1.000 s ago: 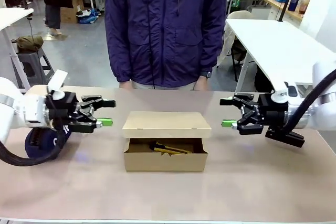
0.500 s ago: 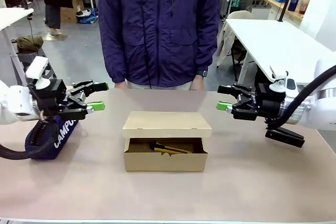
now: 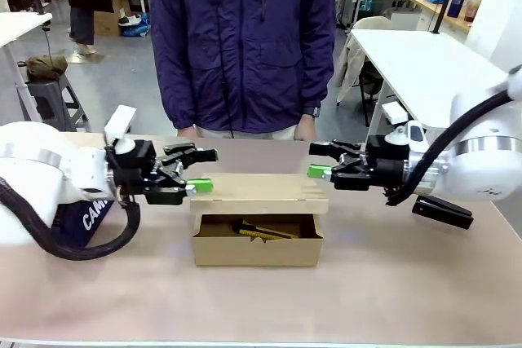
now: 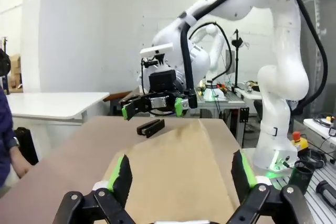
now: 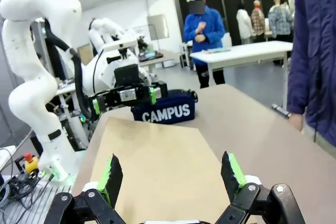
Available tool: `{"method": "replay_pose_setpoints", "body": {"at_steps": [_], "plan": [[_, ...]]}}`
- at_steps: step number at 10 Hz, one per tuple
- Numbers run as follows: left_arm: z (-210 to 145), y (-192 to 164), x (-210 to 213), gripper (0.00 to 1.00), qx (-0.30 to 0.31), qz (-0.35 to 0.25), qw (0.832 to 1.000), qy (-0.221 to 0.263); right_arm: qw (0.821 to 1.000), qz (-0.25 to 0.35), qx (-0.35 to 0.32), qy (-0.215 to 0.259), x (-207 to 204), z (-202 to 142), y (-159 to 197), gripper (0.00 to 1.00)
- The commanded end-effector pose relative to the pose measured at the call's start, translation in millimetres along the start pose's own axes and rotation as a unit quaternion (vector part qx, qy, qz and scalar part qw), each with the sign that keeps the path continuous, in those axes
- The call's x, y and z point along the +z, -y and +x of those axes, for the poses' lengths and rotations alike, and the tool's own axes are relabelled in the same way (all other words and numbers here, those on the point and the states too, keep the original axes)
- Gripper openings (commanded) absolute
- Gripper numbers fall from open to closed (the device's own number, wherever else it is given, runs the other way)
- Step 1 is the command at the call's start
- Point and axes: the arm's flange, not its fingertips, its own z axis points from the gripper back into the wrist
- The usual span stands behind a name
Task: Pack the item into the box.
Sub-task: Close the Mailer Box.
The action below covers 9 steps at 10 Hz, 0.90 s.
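Both arms have swung inward from the counter's ends. The left claw [image 3: 204,170] and the right claw [image 3: 314,160], each spread wide and holding nothing, now sit at either end of the raised flap lid [image 3: 259,193]; whether they touch it I cannot tell. Below it, the yellow knife [image 3: 261,231] lies inside the box [image 3: 257,252]. Closing the lid looks like what remains.

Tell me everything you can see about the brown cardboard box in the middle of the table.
The cardboard box is shallow, rectangular, plain brown, and sits flat on the table between the arms. Its hinged lid is partly raised, showing the inside. The yellow utility knife lies on its floor. The open left gripper and right gripper hover at the lid's ends; contact is unclear.
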Motion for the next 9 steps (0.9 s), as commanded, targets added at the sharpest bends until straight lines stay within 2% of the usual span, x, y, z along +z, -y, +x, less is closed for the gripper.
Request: {"method": "replay_pose_setpoints", "body": {"at_steps": [1,4,6,9], "plan": [[-2.5,-14.1,-15.1,1.0,0.007,0.01,1.0,-0.026,0.998,0.014,-0.03,-0.052,-12.4,-3.8,9.7,1.0],[-7.0,-19.8,-18.0,1.0,0.027,0.006,0.999,-0.018,0.996,0.02,-0.048,-0.079,-17.0,-18.3,9.2,1.0],[-18.6,-25.9,-21.0,1.0,0.033,0.027,0.997,-0.059,0.995,0.024,-0.049,-0.086,-16.9,-22.0,8.3,1.0],[-42.6,-22.7,-26.0,1.0,0.037,0.013,0.991,-0.127,0.994,0.027,-0.048,-0.097,-14.9,-24.6,7.4,1.0]]}}
